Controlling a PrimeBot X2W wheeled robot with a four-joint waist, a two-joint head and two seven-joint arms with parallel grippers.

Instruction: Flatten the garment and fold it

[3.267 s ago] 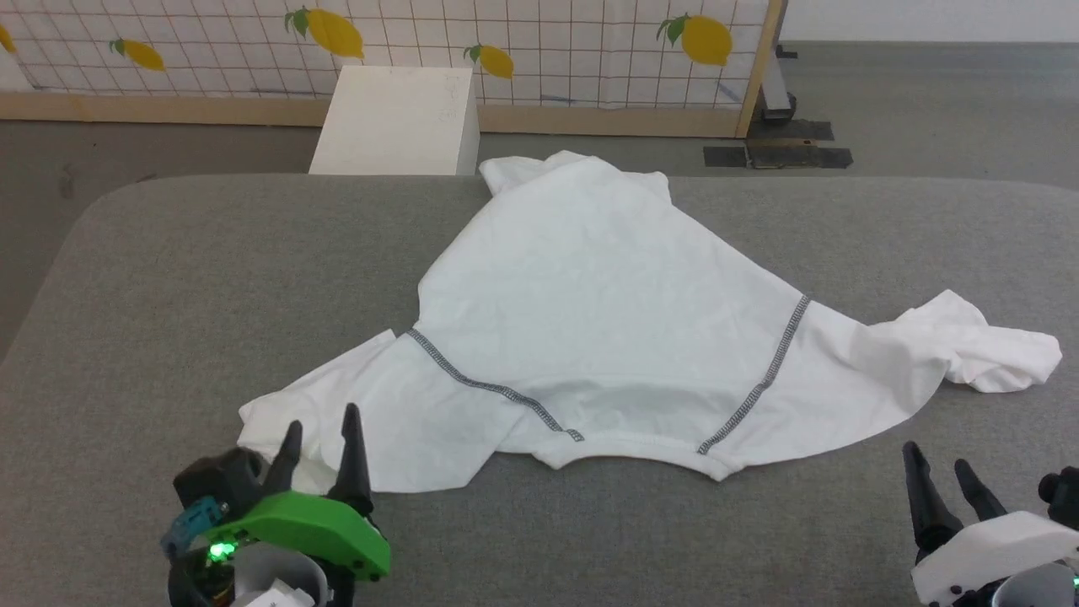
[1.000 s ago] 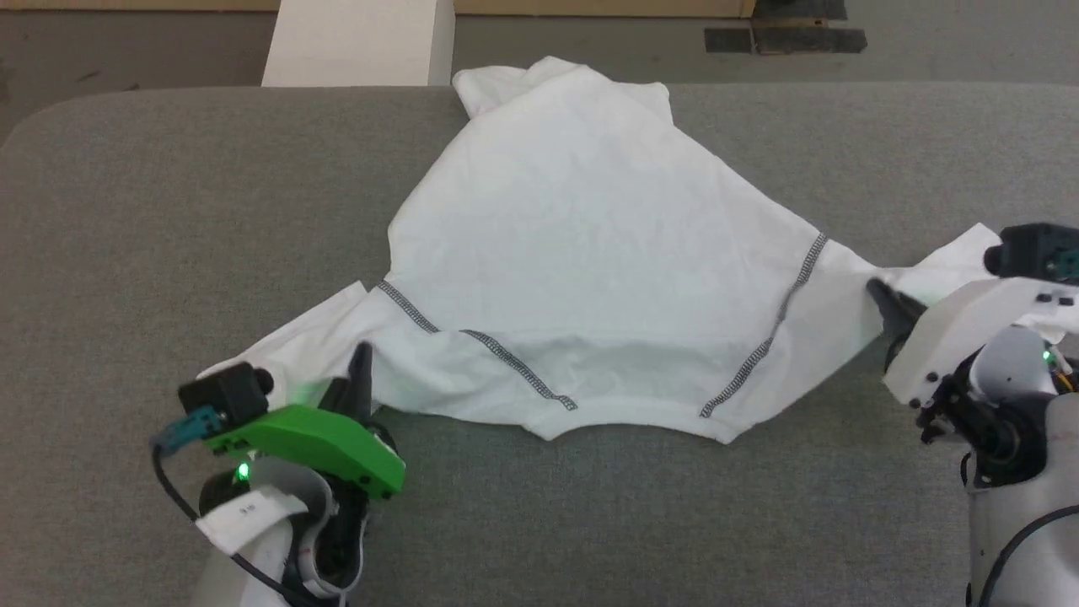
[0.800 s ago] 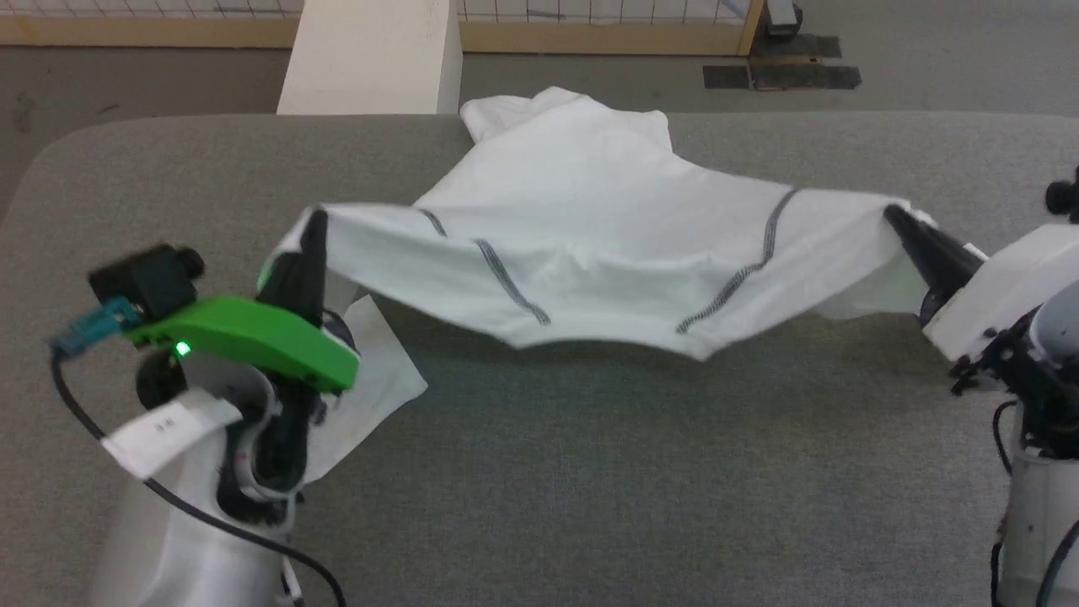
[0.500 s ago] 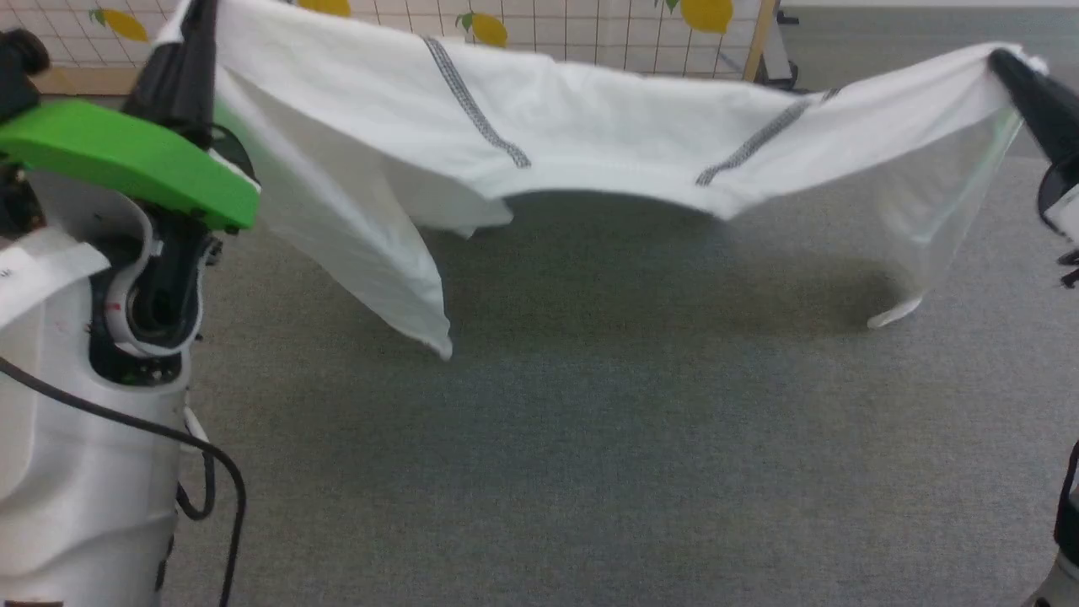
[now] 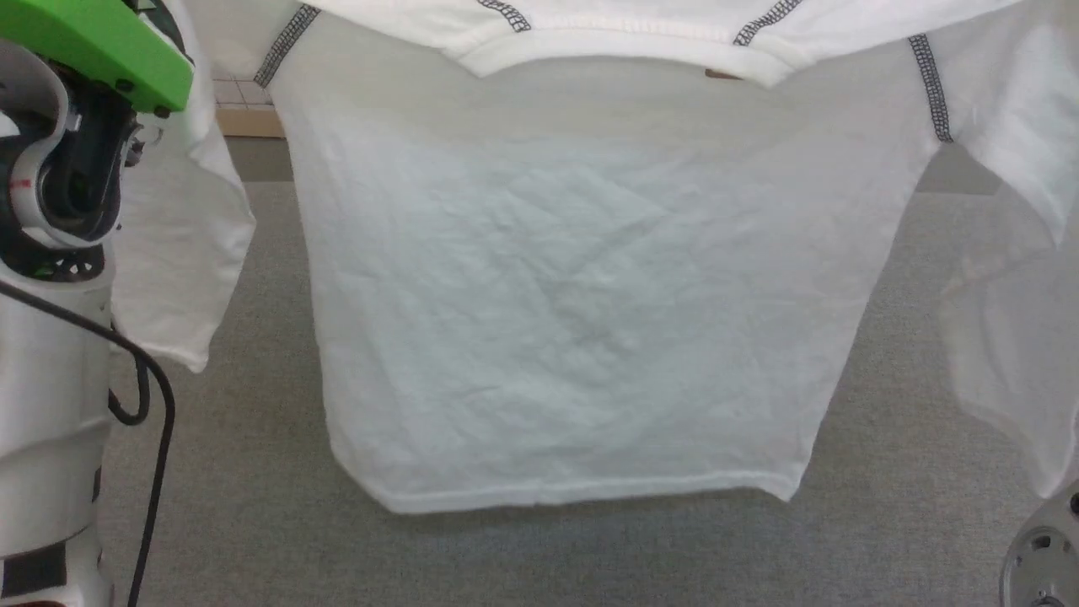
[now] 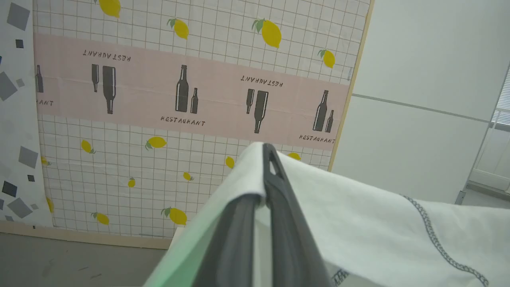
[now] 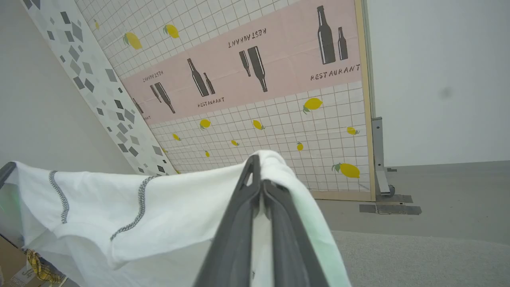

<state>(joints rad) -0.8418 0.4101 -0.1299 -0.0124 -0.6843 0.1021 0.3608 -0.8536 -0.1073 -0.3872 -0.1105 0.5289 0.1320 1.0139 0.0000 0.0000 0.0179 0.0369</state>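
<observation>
White garment [image 5: 573, 295] aloft, left fingers [image 6: 289, 223] and right fingers [image 7: 285, 239] closed on it.

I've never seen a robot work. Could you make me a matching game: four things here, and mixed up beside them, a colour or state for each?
1 garment
2 left gripper
3 seam
4 screen

A printed with yellow lemons
B hanging spread in the air
C dark grey zigzag
D shut on white cloth

Pairs: 1-B, 2-D, 3-C, 4-A
</observation>
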